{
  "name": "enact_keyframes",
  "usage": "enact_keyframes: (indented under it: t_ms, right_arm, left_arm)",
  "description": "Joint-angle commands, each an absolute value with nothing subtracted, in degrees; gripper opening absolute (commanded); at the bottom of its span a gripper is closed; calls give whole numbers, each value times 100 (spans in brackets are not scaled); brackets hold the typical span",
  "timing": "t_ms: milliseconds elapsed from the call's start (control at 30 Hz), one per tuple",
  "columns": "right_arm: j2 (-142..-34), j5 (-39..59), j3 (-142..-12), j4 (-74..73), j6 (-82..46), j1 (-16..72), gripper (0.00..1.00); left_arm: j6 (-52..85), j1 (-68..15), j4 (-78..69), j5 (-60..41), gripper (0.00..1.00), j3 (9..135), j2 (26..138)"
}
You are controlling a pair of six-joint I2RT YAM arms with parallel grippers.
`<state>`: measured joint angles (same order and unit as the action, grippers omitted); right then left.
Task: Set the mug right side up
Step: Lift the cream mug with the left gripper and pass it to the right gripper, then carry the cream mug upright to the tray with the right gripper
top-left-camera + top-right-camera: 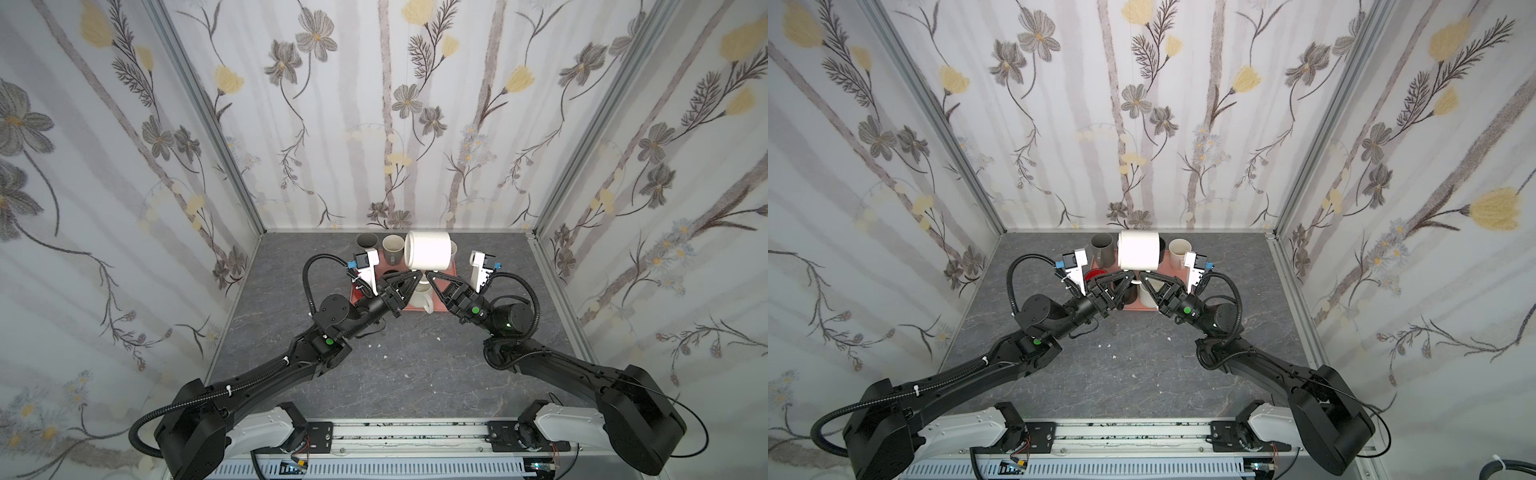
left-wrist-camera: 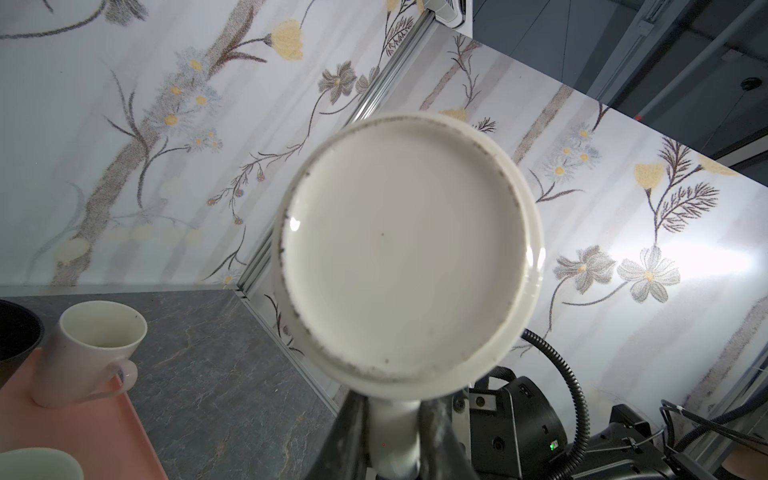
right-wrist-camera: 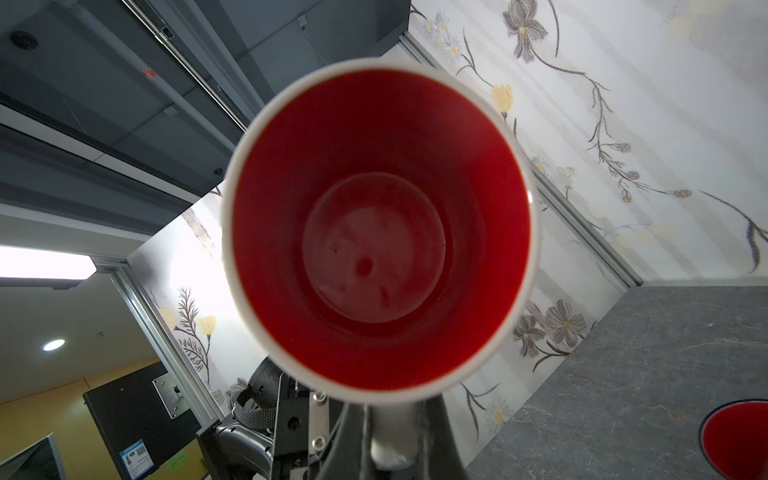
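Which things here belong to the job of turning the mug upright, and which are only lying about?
For the job: white mug, held sideways in the air; right gripper, on its handle; left gripper.
Lying about: pink tray; cream mug; grey mug.

Mug [image 1: 1139, 250]: white, is hanging on its side in the air, just above the tray.
Left gripper [image 1: 1128, 274]: is pointing in from the left, tips right under the mug; its grip is not showing from here.
Right gripper [image 1: 1144, 275]: is pointing in from the right, tips almost meeting the left gripper's.
Tray [image 1: 1170, 270]: pinkish, is sitting at the back of the grey table [image 1: 1142, 374].
Grey mug [image 1: 1102, 248]: is standing upright on the tray, left of the raised mug.
Cream mug [image 1: 1179, 249]: is standing upright to its right.
Black mug [image 1: 1128, 293]: is sitting under the grippers, mostly hidden.
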<state>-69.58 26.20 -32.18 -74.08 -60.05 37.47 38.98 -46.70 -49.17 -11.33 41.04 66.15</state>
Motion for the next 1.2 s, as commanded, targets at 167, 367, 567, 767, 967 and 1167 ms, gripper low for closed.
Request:
enact_keyframes:
  t_ms: [167, 367, 567, 767, 967, 1167]
  right_arm:
    - [-6055, 2030, -3281, -5179, -4896, 3560, 0]
    - [-5436, 1300, -3588, -2620, -3852, 3398, 0]
    - [-5771, 105, -4261, -226, -3003, 3279, 0]
    - [-6664, -1070, -4834, 823, -2436, 3212, 0]
    - [-7729, -1555, -5198, 1030, -2092, 3191, 0]
    - [-8564, -1725, -5543, 1057, -2004, 3151, 0]
  left_arm:
    - [3809, -4652, -4534, -539, 82, 3976, 6289]
    - [3577, -4606, -3931, -71, 100, 3738, 5807]
    - [3240, -4600, -2955, 771, 100, 3631, 5355]
    - [3150, -4603, -2608, 1230, 100, 3348, 4899]
    - [3155, -4592, -2274, 1458, 100, 3233, 4652]
    - [3153, -4594, -2202, 1533, 100, 3161, 4522]
